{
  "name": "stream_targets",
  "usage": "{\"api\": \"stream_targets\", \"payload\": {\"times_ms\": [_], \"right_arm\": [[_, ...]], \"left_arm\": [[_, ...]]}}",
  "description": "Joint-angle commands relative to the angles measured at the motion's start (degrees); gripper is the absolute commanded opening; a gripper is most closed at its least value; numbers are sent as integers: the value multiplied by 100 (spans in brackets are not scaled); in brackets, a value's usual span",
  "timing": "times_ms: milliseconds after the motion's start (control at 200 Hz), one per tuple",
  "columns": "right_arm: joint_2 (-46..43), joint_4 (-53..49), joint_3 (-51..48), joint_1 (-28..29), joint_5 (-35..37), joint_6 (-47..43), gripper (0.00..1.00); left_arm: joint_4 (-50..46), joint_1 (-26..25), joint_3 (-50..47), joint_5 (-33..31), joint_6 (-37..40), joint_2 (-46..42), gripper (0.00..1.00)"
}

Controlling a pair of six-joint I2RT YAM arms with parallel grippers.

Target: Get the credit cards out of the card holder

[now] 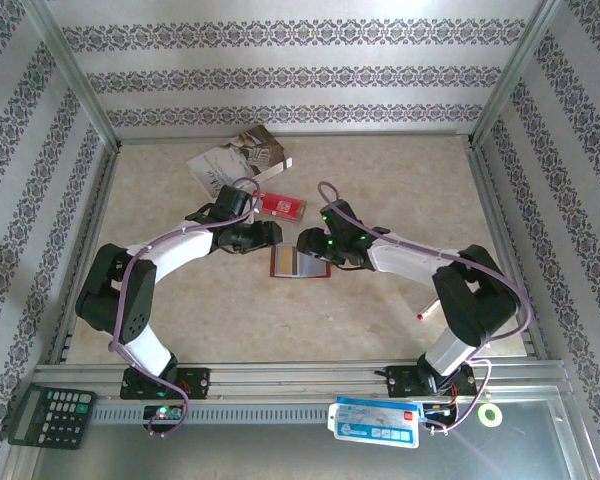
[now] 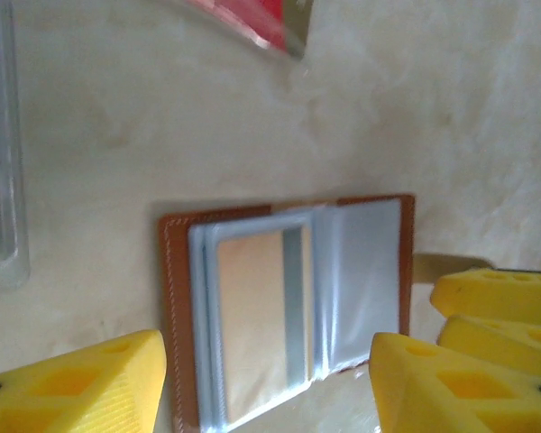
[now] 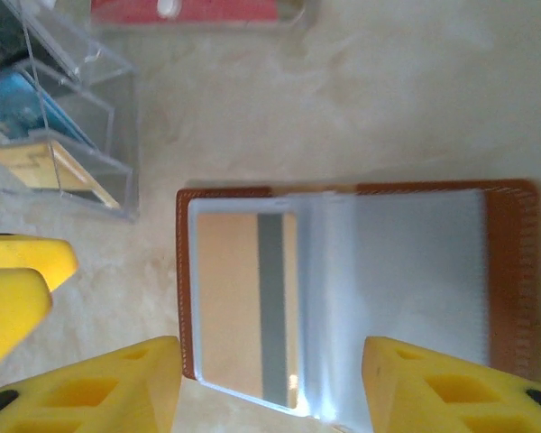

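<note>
Left gripper [image 2: 266, 361]: jaws spread wide, nothing between the pads; poised low over one edge of the card holder [image 2: 288, 307]; one yellow finger [image 2: 81, 383] sits off the brown cover, the other off the opposite end.

Right gripper [image 3: 270, 356]: also spread and empty; its fingers [image 3: 90, 388] flank the holder's edge from the other side; whether any pad touches the leather I cannot tell from these angles. In the overhead view the two grippers face each other, tips near, above the holder; the left gripper's yellow tips show at the side of the right wrist view.

Card holder: lies open and flat near the middle of the tabletop [image 1: 180, 300], brown leather down, clear sleeves fanned upward; a striped tan card [image 3: 243, 298] sits inside a sleeve on one half, grey stripe running along its length.

Red flat item [image 1: 280, 205]: just beyond the holder toward the far edge, apart from it.

Clear rack [image 3: 63, 135]: beside the red item; a blue card [image 3: 13, 99] and a second tan card [image 3: 45, 167] stand in its compartments.

Pale grey-white object [image 1: 238, 160]: near the far edge, left of centre.

Calculator [image 1: 50, 415]: on the metal ledge at the near-left corner, well apart from everything else.
</note>
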Motion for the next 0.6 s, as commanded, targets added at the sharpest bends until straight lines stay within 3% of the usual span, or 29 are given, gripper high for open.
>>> {"api": "stream_targets", "payload": {"times_ms": [0, 185, 595], "right_arm": [[350, 449, 182, 102, -379, 197, 50], [653, 625, 204, 153, -477, 356, 29], [839, 809, -119, 35, -283, 557, 16]], "left_arm": [[-340, -26, -34, 45, 266, 18, 58], [-217, -55, 7, 184, 161, 222, 44], [-102, -290, 350, 208, 73, 819, 27]]}}
